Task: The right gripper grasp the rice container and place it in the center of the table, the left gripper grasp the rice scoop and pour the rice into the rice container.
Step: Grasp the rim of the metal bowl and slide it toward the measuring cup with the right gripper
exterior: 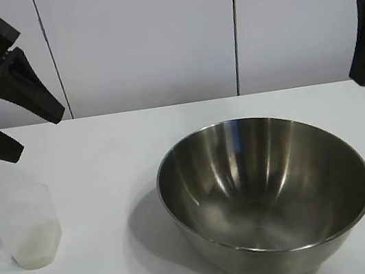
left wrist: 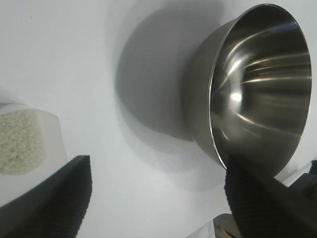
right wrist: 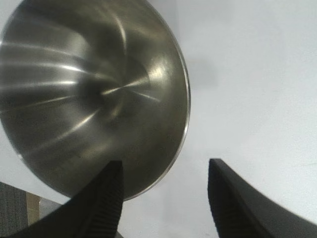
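Now you have the steel bowl (exterior: 267, 196) down on the white table (exterior: 102, 156), with both grippers up and empty.

You can see the bowl standing upright with nothing inside it, and everything else sits around it. Off to the bowl's left, well apart from it, stands the frosted plastic cup (exterior: 33, 226) with rice (exterior: 36, 249) in its bottom. Your left gripper (exterior: 7, 119) hangs above that cup, tilted toward the bowl, its fingers spread wide and touching nothing. Your right gripper (right wrist: 163, 198) hovers above the bowl's right rim, pointing steeply down, its fingers parted and holding nothing, the rim showing between them in the wrist view.
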